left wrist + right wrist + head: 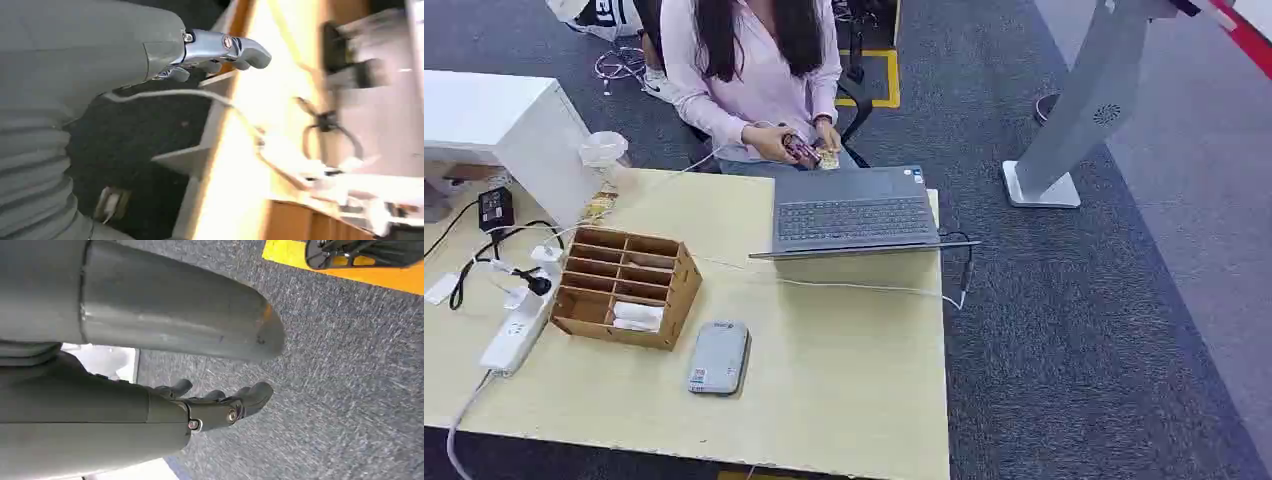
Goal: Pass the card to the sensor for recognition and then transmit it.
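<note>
A pale wooden table (844, 380) fills the lower left of the head view; on it stands a wooden rack (629, 285) of slots, with white cards (637, 316) lying in its nearest slot; just beside the rack, toward the table's near edge, lies a flat grey card reader (719, 357), apart from the rack and not touching it; an open grey laptop (854, 212) sits at the far edge of the table, with a thin white cable (854, 287) running across the tabletop beside it; a white power strip (516, 335) with dark plugs and cords lies along the left side. Behind the laptop a person (759, 75) in a pink top sits facing the table, both hands around a small object that is too small to make out. The left hand (220, 50) holds nothing, its fingers loosely curled and apart, beside the table's edge over dark carpet; the view is blurred. The right hand (215, 405) also holds nothing, its dark fingers slightly bent and spread, hanging above grey carpet (350, 365) near a yellow floor marking (350, 270).
</note>
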